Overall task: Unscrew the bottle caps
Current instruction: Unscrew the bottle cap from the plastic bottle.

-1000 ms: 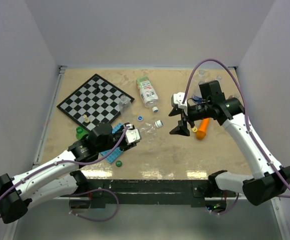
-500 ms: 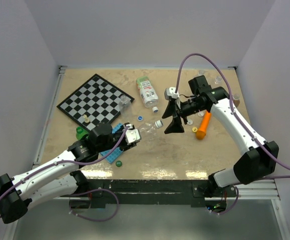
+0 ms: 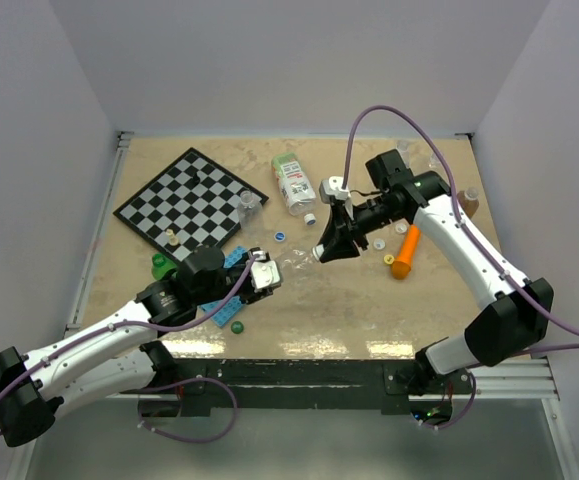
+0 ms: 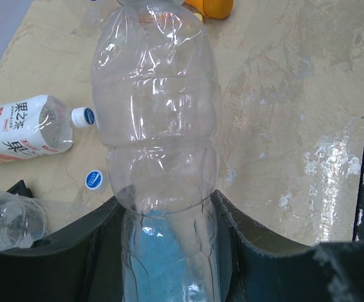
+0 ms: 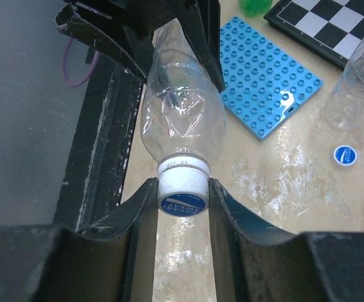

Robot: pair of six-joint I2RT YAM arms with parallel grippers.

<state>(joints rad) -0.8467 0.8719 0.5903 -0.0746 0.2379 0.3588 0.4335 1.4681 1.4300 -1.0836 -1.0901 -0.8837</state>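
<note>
Right gripper [image 3: 324, 250], open and off to the right a second ago, has swung left and closed on the white, blue-topped cap [image 5: 183, 198] of the clear bottle [image 4: 156, 113], held up above mid-table. Left gripper [image 4: 166, 212] clamps the bottle's body. Unscrewing can likely begin.

Beige marble-look table [image 3: 369, 310], kinda cluttered: chessboard [image 3: 191, 200] far left, a labelled bottle [image 3: 293, 182] on its side mid-back, orange toy microphone [image 3: 404, 252] to the right. Loose blue cap [image 3: 280, 237] sits near that bottle's neck, green cap [image 3: 237, 325] near the front edge.
</note>
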